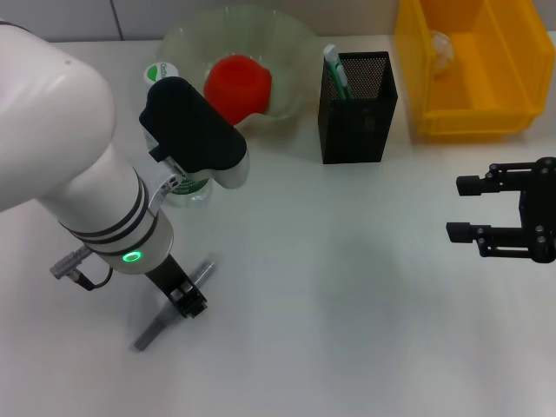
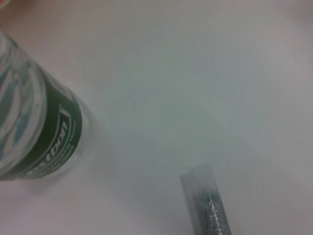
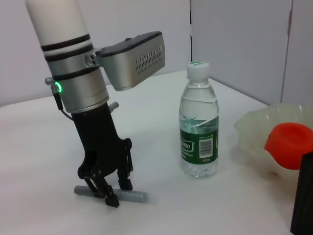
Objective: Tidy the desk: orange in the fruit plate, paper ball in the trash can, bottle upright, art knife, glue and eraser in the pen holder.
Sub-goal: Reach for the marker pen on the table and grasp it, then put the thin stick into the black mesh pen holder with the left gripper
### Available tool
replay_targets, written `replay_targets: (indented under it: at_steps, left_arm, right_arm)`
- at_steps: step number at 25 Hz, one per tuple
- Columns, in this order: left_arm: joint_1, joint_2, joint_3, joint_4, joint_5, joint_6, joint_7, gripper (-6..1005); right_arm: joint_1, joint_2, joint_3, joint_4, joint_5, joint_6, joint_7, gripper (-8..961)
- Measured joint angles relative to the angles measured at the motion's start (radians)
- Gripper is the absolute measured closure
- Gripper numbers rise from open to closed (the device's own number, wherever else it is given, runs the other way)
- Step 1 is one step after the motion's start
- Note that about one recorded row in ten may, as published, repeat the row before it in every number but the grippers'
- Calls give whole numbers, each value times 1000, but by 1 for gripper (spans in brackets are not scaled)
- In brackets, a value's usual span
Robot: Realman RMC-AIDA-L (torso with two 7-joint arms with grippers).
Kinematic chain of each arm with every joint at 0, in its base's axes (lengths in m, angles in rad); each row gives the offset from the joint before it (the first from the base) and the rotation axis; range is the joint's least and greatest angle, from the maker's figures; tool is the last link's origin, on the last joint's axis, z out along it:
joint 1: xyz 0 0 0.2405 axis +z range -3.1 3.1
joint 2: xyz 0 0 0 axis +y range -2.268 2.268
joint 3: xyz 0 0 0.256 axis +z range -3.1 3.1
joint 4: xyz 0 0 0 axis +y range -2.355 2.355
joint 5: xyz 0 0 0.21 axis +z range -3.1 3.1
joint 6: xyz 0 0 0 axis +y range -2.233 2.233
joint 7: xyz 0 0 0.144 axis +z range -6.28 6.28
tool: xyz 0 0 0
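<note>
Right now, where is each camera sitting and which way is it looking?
Head view: up on the robot's head, looking down at the desk; shows the left arm, its left gripper over the gray stick, and the open right gripper.
Left wrist view: on the left wrist, looking down close at the bottle and stick; no fingers show.
Right wrist view: on the right wrist, looking sideways across the desk at the left gripper, bottle and orange.
All three share the bottle and stick.

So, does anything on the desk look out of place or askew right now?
Only the grey art knife lies flat on the table, with the left gripper down astride it. The bottle stands upright, the orange is in the fruit plate.
</note>
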Motion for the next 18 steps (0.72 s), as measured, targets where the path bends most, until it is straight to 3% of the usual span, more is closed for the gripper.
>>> replay_targets:
  at_steps: [3, 13, 16, 18]
  left_arm:
    - [-3, 0, 3, 3, 2, 5, 1, 660]
    - [2, 1, -15, 24, -4, 11, 3, 815]
    - [35, 5, -57, 93, -13, 22, 24, 846]
    - [110, 6, -152, 215, -82, 27, 95, 847]
  right_arm:
    - [1, 0, 0, 0, 1, 9, 2, 331]
    - [-1, 1, 0, 2, 6, 22, 5, 329]
    - [-2, 2, 9, 4, 11, 22, 6, 328]
    - [2, 3, 36, 15, 16, 19, 6, 328]
